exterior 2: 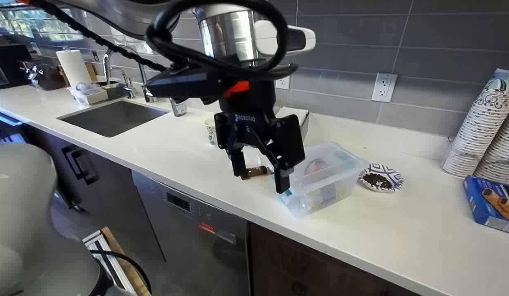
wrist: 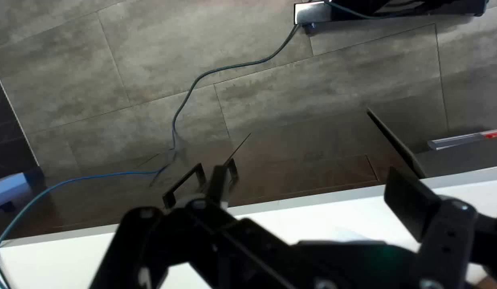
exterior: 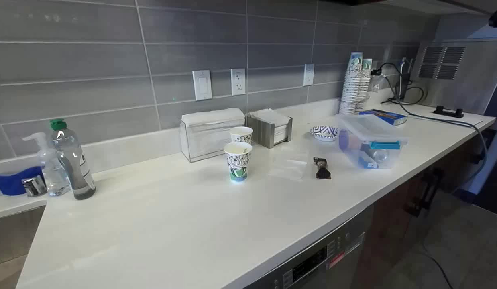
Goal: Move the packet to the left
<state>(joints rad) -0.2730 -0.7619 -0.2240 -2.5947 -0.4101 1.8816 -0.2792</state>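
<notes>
The packet (exterior: pixel 322 168) is a small flat dark sachet lying on the white counter, between a clear wrapper and a plastic box in an exterior view. It also shows as a brown-black sachet in an exterior view (exterior 2: pixel 256 172), seen between and behind the fingers. My gripper (exterior 2: pixel 260 176) is open and empty, held above the counter toward its front edge. In the wrist view the fingers (wrist: pixel 312 192) stand wide apart, with the counter edge and floor beyond them. I cannot make out the packet clearly in the wrist view.
A paper cup (exterior: pixel 238 162) stands left of the clear wrapper (exterior: pixel 288 169). A lidded clear box (exterior: pixel 371 150) stands right of the packet. Napkin holders (exterior: pixel 212 132), a patterned bowl (exterior 2: pixel 381 177), stacked cups (exterior: pixel 355 84) and a blue carton (exterior 2: pixel 491 203) stand further back.
</notes>
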